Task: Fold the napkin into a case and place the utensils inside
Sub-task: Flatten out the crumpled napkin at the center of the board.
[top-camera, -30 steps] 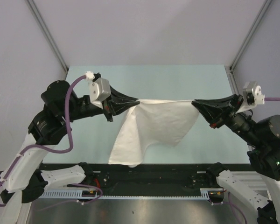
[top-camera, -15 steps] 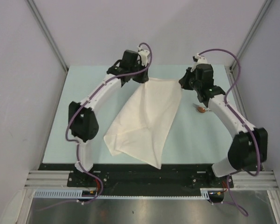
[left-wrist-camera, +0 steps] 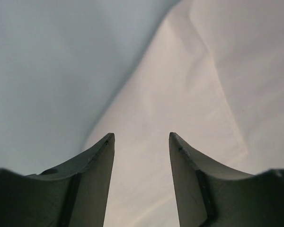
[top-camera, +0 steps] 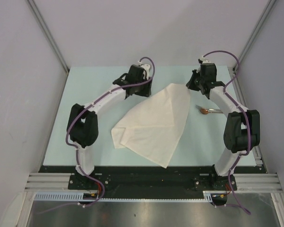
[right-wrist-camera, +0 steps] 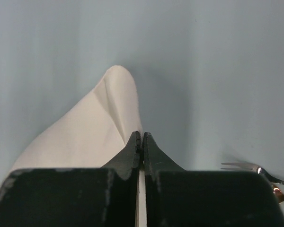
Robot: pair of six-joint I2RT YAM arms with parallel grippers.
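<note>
Left side: the left gripper (left-wrist-camera: pixel 141 136) now stands with its jaws spread, where a moment ago it was clamped on a corner of the napkin (top-camera: pixel 156 125). Its wrist view shows cloth lying below the gap and nothing between the fingers. You have let that corner go.

Centre: the napkin, stretched in the air between both arms a second ago, is now down on the table (top-camera: pixel 85 109). It lies as a skewed, roughly diamond-shaped sheet running from the far side toward the near edge. Its left corner looks doubled over, and the far-left edge has slumped since the release.

Right side: the right gripper (right-wrist-camera: pixel 141 135) is pressed together, with a thin sliver of white between the jaws. It looks to be pinching the napkin's far-right corner.

Far right: the utensils (top-camera: pixel 208 110) lie on the table just beside the napkin's right edge, untouched.

Reading: the sheet is laid out but not flat or square to you. No fold toward the case is made yet. Expect to keep the right corner and close the left gripper again first.
</note>
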